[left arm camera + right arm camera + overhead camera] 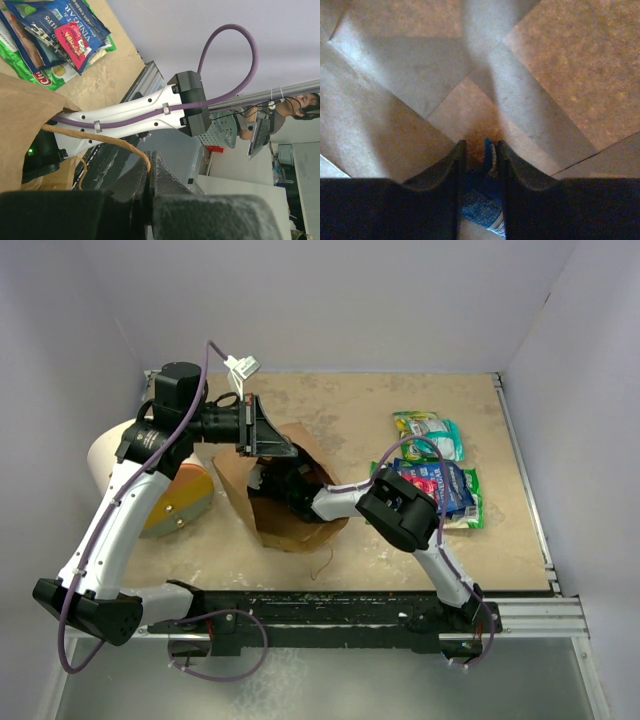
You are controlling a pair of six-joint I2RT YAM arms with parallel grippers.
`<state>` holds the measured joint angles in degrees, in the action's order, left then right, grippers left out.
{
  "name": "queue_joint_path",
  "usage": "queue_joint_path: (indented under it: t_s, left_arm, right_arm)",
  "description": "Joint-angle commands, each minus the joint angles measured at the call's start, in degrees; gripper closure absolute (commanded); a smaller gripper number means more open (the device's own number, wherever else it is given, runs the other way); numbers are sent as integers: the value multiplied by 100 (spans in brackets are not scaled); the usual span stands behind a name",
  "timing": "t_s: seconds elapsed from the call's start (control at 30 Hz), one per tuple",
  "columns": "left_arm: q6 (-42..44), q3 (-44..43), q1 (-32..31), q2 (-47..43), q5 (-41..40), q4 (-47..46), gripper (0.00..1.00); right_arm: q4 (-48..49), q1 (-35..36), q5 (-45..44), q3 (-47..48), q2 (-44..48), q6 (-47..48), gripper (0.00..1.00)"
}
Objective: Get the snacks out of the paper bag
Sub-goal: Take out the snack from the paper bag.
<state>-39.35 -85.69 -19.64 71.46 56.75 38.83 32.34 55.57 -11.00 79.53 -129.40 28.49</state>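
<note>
The paper bag [240, 490] lies on the table [350, 410] toward its left edge, its handle [100, 141] pinched by the left gripper [149, 175], several snacks [440, 475] already out near the right edge, while the right gripper [480, 152], inside, is closing on a blue packet [479, 207] not yet out.

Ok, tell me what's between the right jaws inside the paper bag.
A dark blue packet sits between the closing jaws of the right gripper, with the paper bag behind it; the right wrist view shows it.
</note>
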Motion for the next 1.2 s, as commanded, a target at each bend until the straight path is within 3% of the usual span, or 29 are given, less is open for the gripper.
queue_joint_path:
  t_s: [0.0, 0.23, 0.83, 1.03, 1.17]
  left_arm:
    - [156, -260, -42, -67, -28, -4, 100]
    - [312, -238, -23, -92, -594, 261, 100]
    - [219, -184, 43, -141, -1289, 4, 100]
    - [-3, -155, 105, -104, -1442, -82, 100]
    - [-229, -143, 134, -23, -1434, -223, 100]
  right_arm:
    - [-221, -64, -275, -171, 297, -25, 72]
    - [37, -51, -86, -849, 1189, 1, 100]
    - [280, 276, 2314, -3152, 4242, -570, 100]
    - [-475, 305, 2745, -3226, 5951, -1050, 100]
    - [-1506, 305, 3250, -2671, 6762, -1152, 100]
